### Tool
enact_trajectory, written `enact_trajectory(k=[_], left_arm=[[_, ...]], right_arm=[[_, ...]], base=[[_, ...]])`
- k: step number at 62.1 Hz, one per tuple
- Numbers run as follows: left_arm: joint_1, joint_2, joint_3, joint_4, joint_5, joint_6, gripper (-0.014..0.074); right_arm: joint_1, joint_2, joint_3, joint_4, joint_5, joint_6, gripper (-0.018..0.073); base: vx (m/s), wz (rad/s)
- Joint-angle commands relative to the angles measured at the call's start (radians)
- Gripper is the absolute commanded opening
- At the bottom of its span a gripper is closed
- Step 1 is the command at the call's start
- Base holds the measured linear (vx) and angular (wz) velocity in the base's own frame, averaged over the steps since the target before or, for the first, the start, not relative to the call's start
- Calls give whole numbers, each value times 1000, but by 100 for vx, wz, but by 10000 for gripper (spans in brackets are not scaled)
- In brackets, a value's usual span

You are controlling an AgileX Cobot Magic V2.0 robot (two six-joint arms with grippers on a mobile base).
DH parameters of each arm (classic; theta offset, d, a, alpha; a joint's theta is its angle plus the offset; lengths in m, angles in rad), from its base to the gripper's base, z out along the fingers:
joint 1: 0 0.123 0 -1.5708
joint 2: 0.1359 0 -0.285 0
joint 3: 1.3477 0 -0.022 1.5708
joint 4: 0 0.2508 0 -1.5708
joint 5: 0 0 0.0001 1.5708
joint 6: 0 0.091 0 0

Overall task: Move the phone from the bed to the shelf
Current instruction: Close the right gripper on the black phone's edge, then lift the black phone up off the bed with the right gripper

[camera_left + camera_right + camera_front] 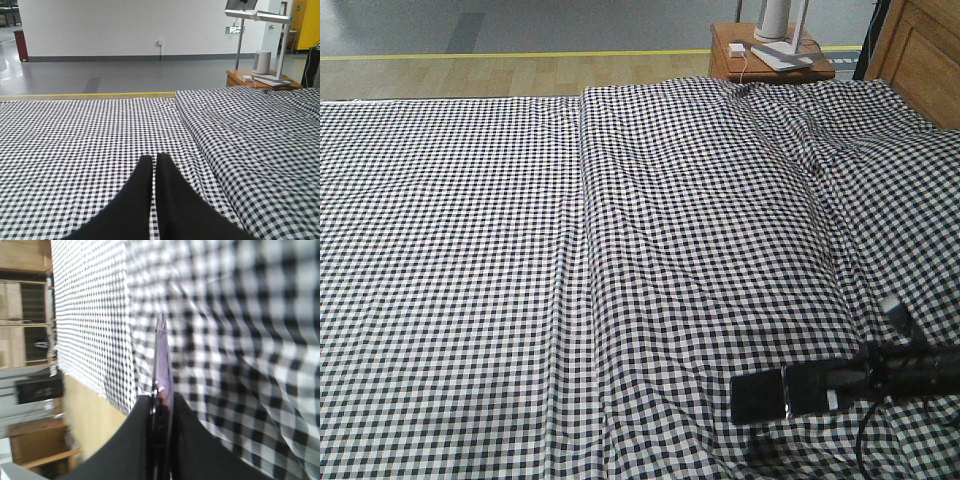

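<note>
A white wall (100, 30) with grey skirting (100, 58) and a small socket (160, 43) closes the room. The floor (125, 75) is glossy grey, with a yellow line (85, 94) just beyond the bed (75, 140); a red bin (21, 45) stands far left. A brown nightstand (237, 79) at the bed's far corner bears a white lamp (265, 16) and a pale cylinder (261, 62); a green sign (234, 30) and a yellow door (302, 22) show behind. In the front view, wood boards (520, 75) lie along the bed's far edge.

I see the thin black phone (756, 398) gripped at 1 end by my right tool (161, 405), over the wrinkled black-and-white checked bed (520, 250).
</note>
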Motion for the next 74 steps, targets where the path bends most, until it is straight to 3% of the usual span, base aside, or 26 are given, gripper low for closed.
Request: enact_trajectory(k=[1,14,24,43,63,74], left_arm=[[-4,-13,-21,-9,-72,-6,1],[-4,-13,-21,-9,-72,-6,1],[-4,-13,-21,-9,-72,-6,1],[-4,-13,-21,-9,-72,-6,1],[-4,-13,-21,-9,-72,-6,1],[-4,-13,-21,-9,-72,-6,1]], right_arm=[[0,-169,22,18,163,-3,-3],[6,-415,45,6,163,93,-3],[50,-614,45,11,162,99,-3],[272,-861,45,42,162,140,-3],[517,-925,45,106,161,143,-3],[614,-935,45,110,161,144,-3]], base=[[0,0],[0,0],[0,0],[0,0],[0,0],[0,0]])
